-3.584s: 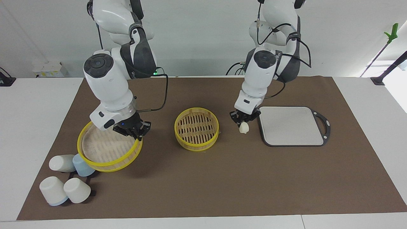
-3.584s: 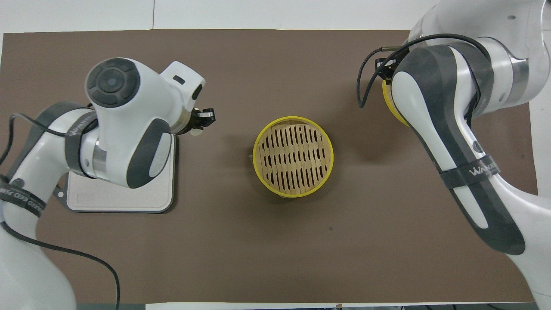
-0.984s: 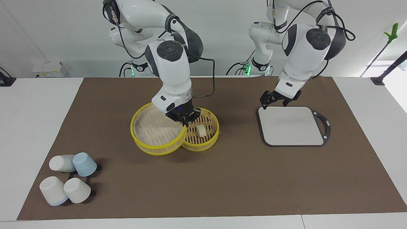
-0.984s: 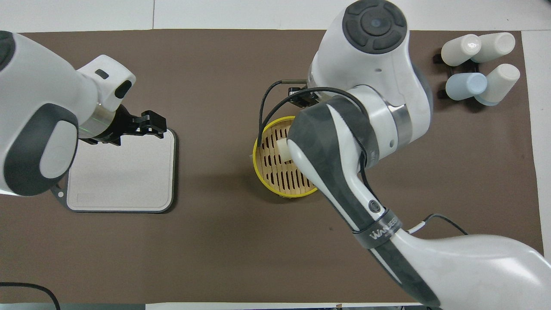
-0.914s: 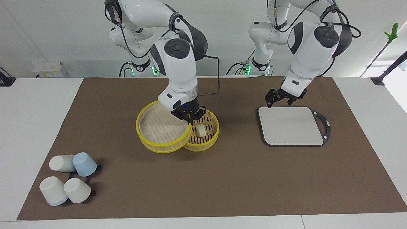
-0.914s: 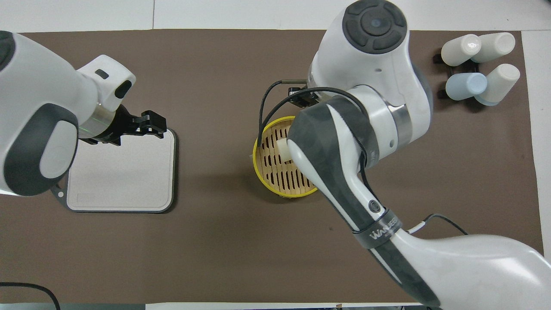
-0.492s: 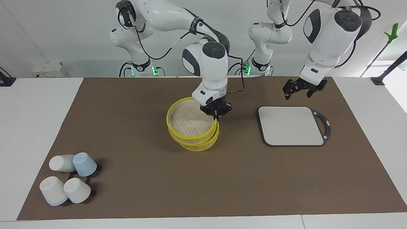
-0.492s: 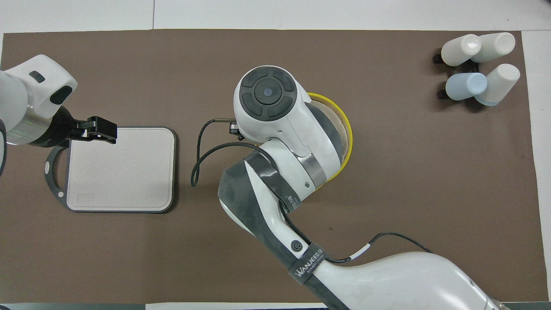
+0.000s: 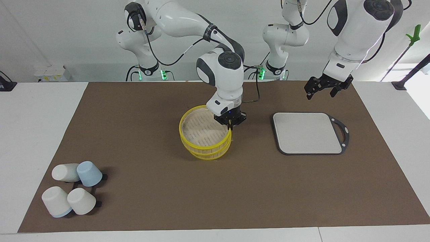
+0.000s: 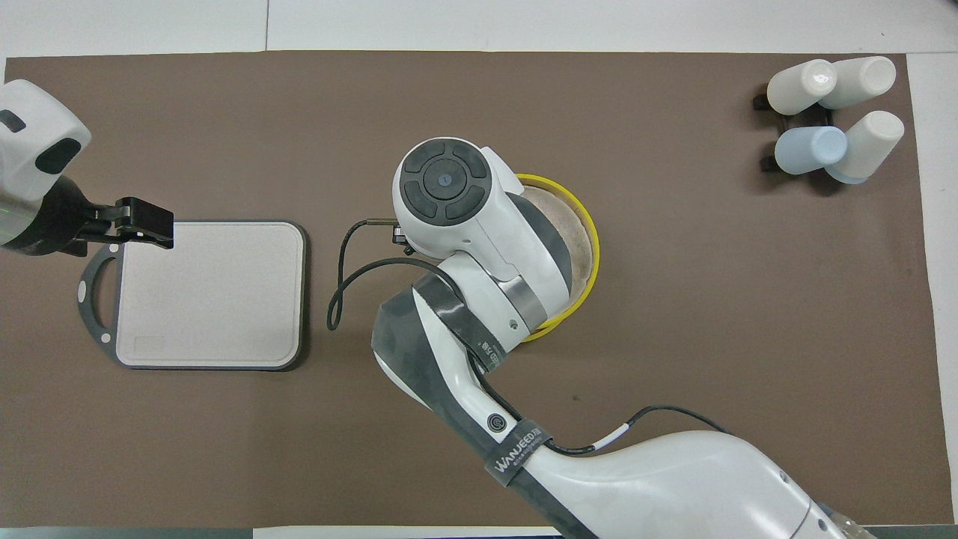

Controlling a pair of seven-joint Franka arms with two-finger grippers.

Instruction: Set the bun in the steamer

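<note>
The steamer's lower basket (image 9: pixel 211 154) stands mid-table, and only a strip of its yellow rim shows in the overhead view (image 10: pixel 552 326). My right gripper (image 9: pixel 230 124) is shut on the rim of the steamer lid (image 9: pixel 201 130) and holds it just above the basket, slightly offset. The lid is not yet seated. In the overhead view the right arm covers most of the lid (image 10: pixel 580 224) and hides the gripper. The bun is hidden under the lid. My left gripper (image 9: pixel 324 88) is open and empty, in the air over the cutting board's edge (image 10: pixel 144 222).
A grey cutting board (image 9: pixel 307 134) with a black handle lies toward the left arm's end (image 10: pixel 209 292). Several white and blue cups (image 9: pixel 72 190) lie on a rack at the right arm's end, farther from the robots (image 10: pixel 831 120). A brown mat (image 9: pixel 168 201) covers the table.
The right gripper carried the lid over the basket and is lowering it over the bun. The left gripper, which earlier held the bun, is open, raised and back over the board's edge.
</note>
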